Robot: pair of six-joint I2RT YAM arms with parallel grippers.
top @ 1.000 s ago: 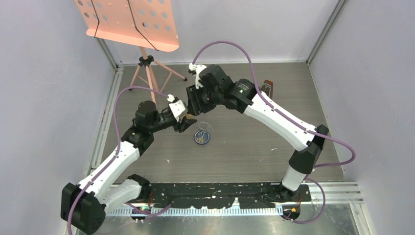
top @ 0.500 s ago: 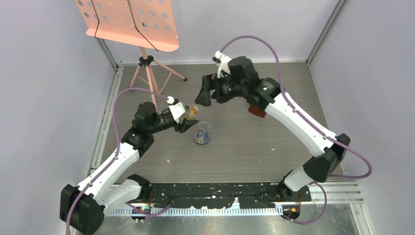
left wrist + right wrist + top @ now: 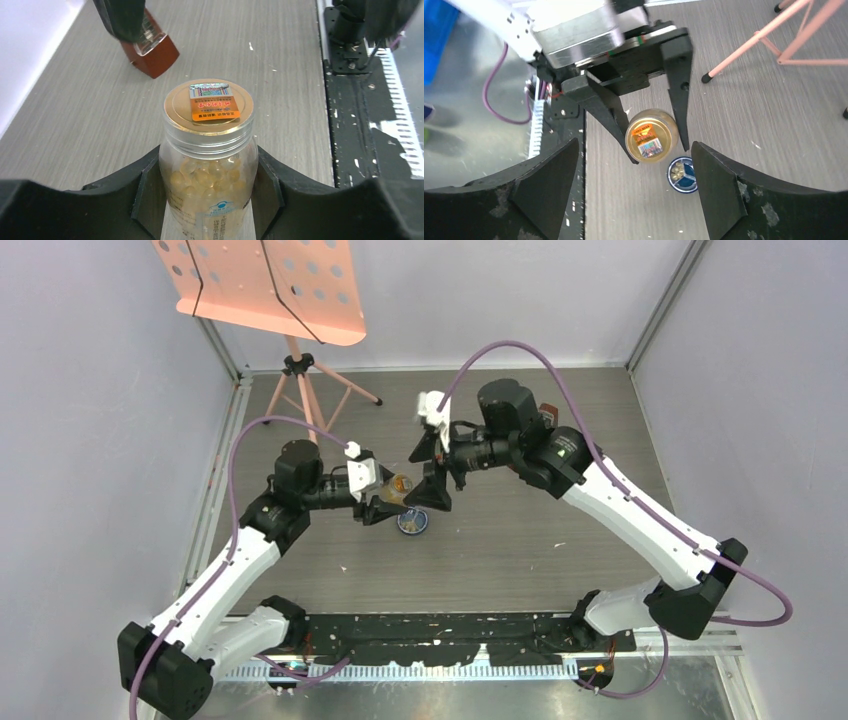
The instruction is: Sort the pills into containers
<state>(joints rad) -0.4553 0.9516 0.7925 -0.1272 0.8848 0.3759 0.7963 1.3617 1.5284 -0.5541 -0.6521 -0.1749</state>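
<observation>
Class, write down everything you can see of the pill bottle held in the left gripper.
The pill bottle is a small cylinder of clear-looking plastic, packed with round yellowish pills. A shiny gold cap with an orange-and-white sticker is on it. A white printed label shows on its lower body. The left gripper clamps its sides between black fingers, holding it off the table, cap pointing towards the open right gripper, which does not touch it.

The gold-capped bottle point(image 3: 207, 185) looks yellowish, the dish point(image 3: 674, 186) dark-blue.
</observation>
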